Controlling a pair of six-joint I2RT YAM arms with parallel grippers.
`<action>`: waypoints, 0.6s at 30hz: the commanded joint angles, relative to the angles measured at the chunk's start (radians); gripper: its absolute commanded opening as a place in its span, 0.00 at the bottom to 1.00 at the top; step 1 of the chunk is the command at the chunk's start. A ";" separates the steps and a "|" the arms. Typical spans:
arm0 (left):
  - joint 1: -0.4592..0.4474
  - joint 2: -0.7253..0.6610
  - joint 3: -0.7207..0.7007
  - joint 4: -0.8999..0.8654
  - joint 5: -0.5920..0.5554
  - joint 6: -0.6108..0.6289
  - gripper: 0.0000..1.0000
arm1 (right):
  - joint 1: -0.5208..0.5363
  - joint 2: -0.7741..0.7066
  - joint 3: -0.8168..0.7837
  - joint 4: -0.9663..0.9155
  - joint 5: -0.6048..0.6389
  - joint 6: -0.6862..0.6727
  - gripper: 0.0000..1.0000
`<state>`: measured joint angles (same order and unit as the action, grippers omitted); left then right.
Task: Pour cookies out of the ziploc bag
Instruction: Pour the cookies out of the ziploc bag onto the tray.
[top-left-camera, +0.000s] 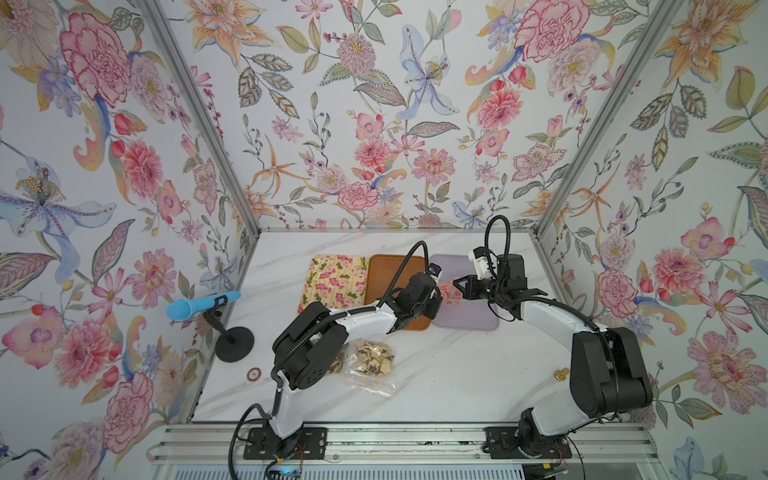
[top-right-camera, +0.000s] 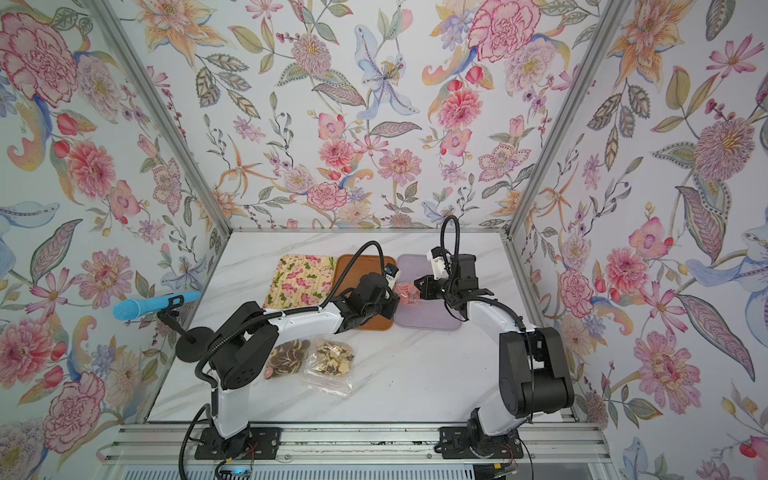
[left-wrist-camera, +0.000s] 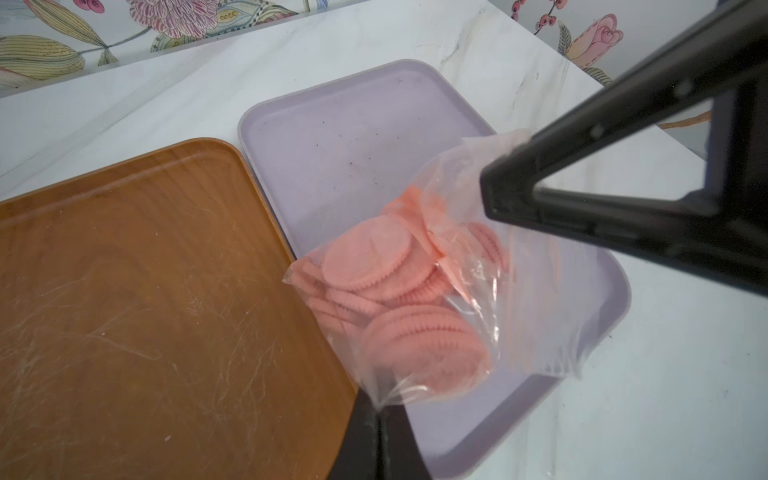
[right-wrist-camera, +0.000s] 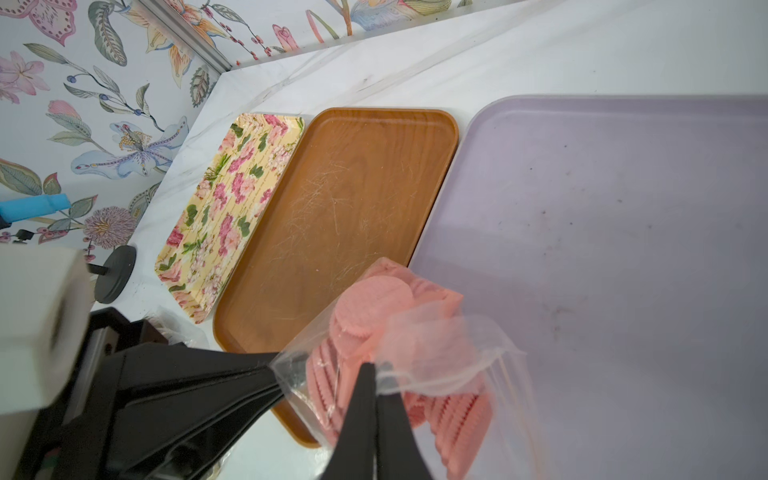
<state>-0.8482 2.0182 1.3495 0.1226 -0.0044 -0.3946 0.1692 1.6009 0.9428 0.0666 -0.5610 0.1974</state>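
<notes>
Far left, a blue microphone (top-left-camera: 203, 305) sits on its black stand at the edge of the marble table (top-left-camera: 457, 374). Moving in, three trays run side by side along the back: the floral tray (top-left-camera: 332, 282), then the wooden tray (top-left-camera: 390, 270), then the lilac tray (top-left-camera: 469, 316).

Nearer the front, partly under the left arm, two clear bags lie on the table: a bag of brown rounds (top-right-camera: 286, 359) and, just beside it, a bag of cream and dark flower shapes (top-right-camera: 332, 361).

Now the action. The left gripper (left-wrist-camera: 378, 409) has its fingers pressed together on a corner of the ziploc bag (left-wrist-camera: 532, 291), clear plastic bunched between them. The bag hangs over the lilac tray, right by the edge it shares with the wooden tray; whether it touches the tray I cannot tell. The pink cookies (left-wrist-camera: 376, 262), scallop-edged rounds, are heaped inside the bag toward the left gripper's side.

On the other side, the right gripper (right-wrist-camera: 374, 374) is clamped on the bag too, its tips squeezed onto the plastic, so the bag is stretched between both arms.

Far right, small gold discs (top-left-camera: 561, 374) lie on the table near the right arm.
</notes>
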 joint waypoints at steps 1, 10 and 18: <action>0.025 0.048 0.092 -0.029 0.004 0.062 0.00 | -0.006 0.053 0.062 0.083 -0.063 -0.012 0.00; 0.069 0.164 0.283 -0.085 0.002 0.104 0.00 | -0.075 0.259 0.175 0.178 -0.147 -0.003 0.00; 0.096 0.280 0.457 -0.120 0.005 0.133 0.00 | -0.108 0.396 0.285 0.174 -0.160 -0.018 0.00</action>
<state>-0.7650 2.2642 1.7370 0.0162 -0.0044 -0.2951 0.0708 1.9709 1.1873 0.2142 -0.6895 0.1970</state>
